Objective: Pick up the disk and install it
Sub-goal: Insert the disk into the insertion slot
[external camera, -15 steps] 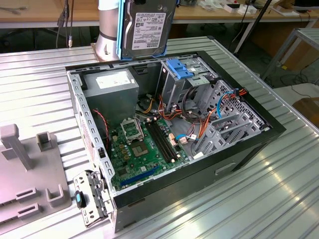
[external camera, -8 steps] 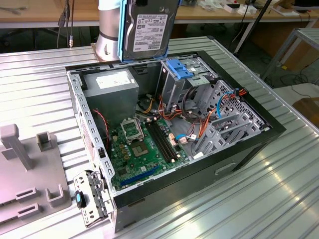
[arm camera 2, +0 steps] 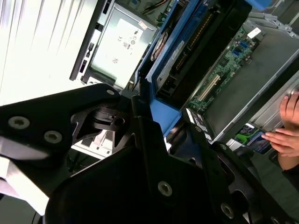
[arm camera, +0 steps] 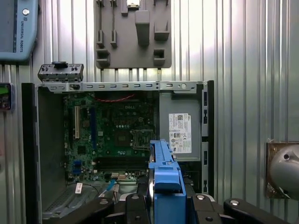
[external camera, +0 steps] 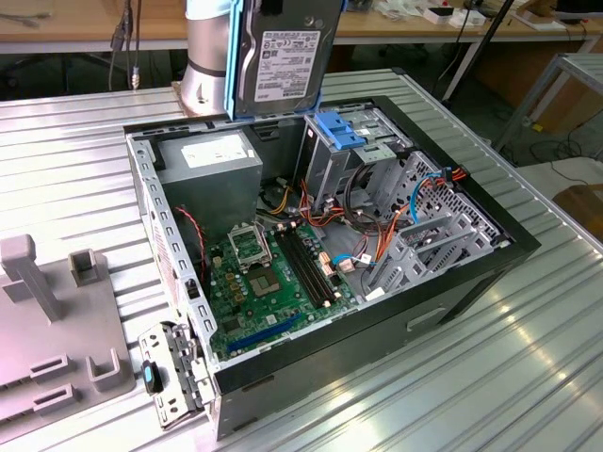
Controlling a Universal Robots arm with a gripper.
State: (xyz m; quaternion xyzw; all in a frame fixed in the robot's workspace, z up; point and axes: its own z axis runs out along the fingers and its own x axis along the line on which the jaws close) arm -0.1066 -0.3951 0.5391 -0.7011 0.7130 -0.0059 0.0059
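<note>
disk (external camera: 283, 52): hangs upright above the case (external camera: 471, 273), its lower edge level with the far rim and over the power supply (external camera: 212, 155); it touches no part of the case.
gripper (arm camera: 163, 207): jaws closed on the disk's blue rail, one on each side.
case: lies on its side with the open face up.
drive cage (external camera: 344, 127): inside the case just beside the power supply, near the disk's lower corner but apart from it.
motherboard (external camera: 273, 273): flat on the case floor, with open room above it up to the rim.
cables (external camera: 377, 235): bunched between drive cage and motherboard.
fixture (external camera: 57, 320): on the table outside the case, at the exterior view's left.
hand (arm camera 2: 287, 126): a person's, outside the case, well apart from the disk.
</note>
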